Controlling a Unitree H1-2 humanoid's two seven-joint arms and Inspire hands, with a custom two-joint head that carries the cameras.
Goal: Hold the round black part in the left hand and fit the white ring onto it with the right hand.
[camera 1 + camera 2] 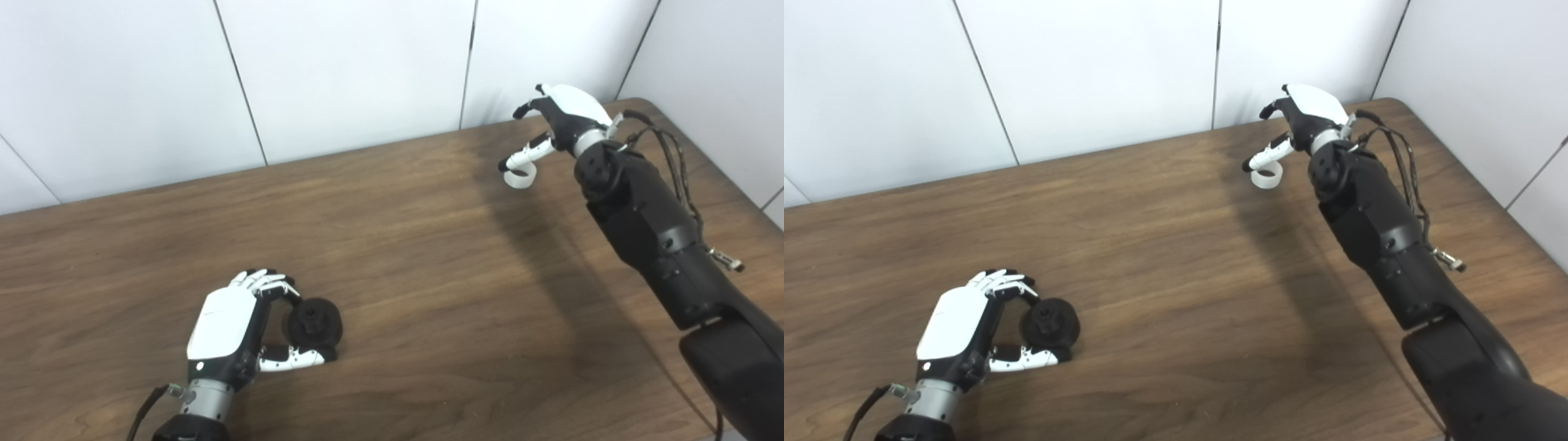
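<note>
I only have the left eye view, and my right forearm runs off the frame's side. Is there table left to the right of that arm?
Observer: Yes. The right eye view shows a wider strip of bare table beyond the forearm, running out to the table's right edge.
Operator: Good. From that angle, does the right hand really have the white ring?
Observer: It does not. The right hand is open above the white ring, and the ring shows against the wood, partly covered by the thumb, well apart from the forearm.
</note>
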